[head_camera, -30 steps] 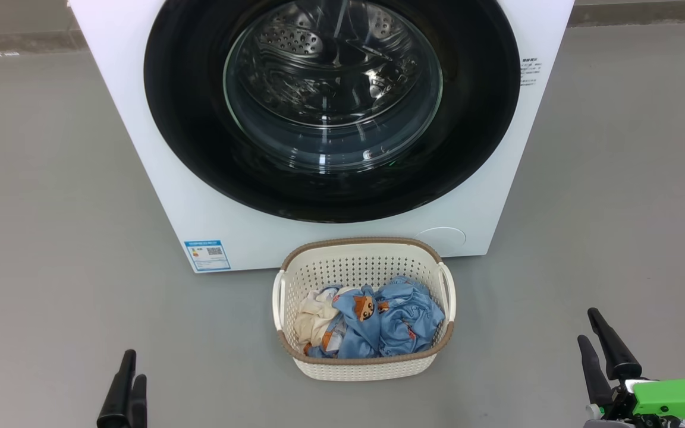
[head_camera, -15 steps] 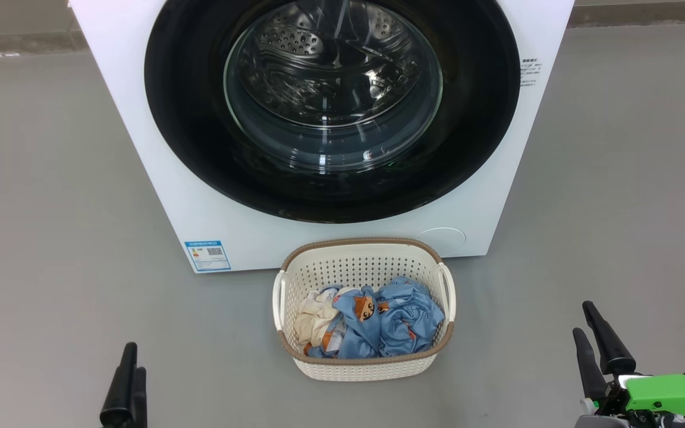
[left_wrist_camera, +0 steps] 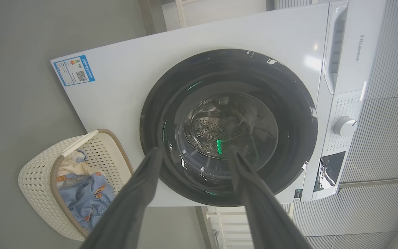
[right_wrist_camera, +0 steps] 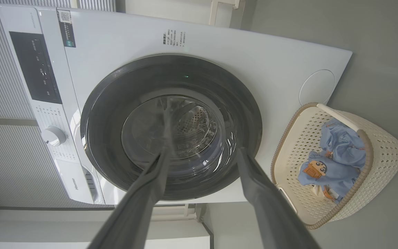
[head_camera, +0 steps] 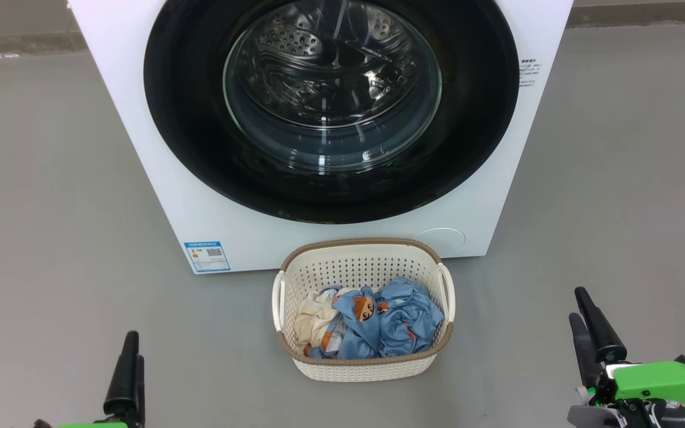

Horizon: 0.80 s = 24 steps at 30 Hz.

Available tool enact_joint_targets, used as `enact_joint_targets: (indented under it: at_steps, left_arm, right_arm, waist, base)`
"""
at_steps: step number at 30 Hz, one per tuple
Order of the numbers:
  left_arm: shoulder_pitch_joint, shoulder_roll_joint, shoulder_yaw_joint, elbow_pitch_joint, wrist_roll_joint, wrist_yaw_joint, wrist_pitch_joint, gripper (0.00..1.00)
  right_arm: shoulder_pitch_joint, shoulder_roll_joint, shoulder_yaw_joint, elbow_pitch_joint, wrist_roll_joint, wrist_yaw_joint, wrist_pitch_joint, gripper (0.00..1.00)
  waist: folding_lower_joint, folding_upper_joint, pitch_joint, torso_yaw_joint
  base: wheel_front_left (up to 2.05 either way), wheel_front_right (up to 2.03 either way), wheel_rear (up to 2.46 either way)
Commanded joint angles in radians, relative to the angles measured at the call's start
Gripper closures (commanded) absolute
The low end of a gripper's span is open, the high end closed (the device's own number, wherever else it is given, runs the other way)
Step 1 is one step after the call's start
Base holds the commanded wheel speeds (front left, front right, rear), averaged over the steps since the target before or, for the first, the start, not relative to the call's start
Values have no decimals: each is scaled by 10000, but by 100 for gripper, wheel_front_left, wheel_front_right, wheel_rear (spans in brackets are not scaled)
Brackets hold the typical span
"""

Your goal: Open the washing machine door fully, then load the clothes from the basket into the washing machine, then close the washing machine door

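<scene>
Head view, stock of the task. Door (head_camera: 332,95): one, shut flush on the washer (head_camera: 140,148), no cloth seen in the drum (head_camera: 319,41) behind its glass. Opening not yet begun.

Washer: one, on the grey floor (head_camera: 51,238).

Basket (head_camera: 360,267): one, on the floor just in front of the washer, below the door.

Clothes (head_camera: 378,324): one heap in the basket, blue printed cloth plus one cream piece at its left. The count of blue pieces cannot be told. None loaded.

Left gripper (head_camera: 131,356): one, low left, fingers parted, empty.

Right gripper (head_camera: 578,304): one, low right, fingers parted, empty. Both are well apart from door and basket.

Judged: all three steps remain, opening, loading, closing.
</scene>
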State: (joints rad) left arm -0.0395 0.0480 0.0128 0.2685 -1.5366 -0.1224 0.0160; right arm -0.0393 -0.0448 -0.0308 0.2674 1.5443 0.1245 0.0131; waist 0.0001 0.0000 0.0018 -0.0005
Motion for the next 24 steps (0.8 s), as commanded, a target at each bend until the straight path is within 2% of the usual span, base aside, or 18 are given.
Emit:
enact_joint_targets:
  at_steps: [1, 14, 24]
  left_arm:
    - [-457, 231, 53, -337, 261, -33, -126, 0]
    - [-563, 453, -254, -539, 1573, -39, -490, 0]
    - [-672, 681, -558, -539, 3214, -45, -791, 0]
  right_arm:
    - [-522, -206, 176, -343, -222, 20, -130, 0]
    - [-691, -359, 499, -568, -1611, 25, -495, 0]
    - [-813, -426, 852, -700, -3130, 30, -792, 0]
  waist:
    - [0, 0, -3, -4]
    - [0, 0, 4, -43]
    - [0, 0, 7, -93]
  base:
    - [0, 0, 0]
    - [0, 0, 0]
    - [0, 0, 0]
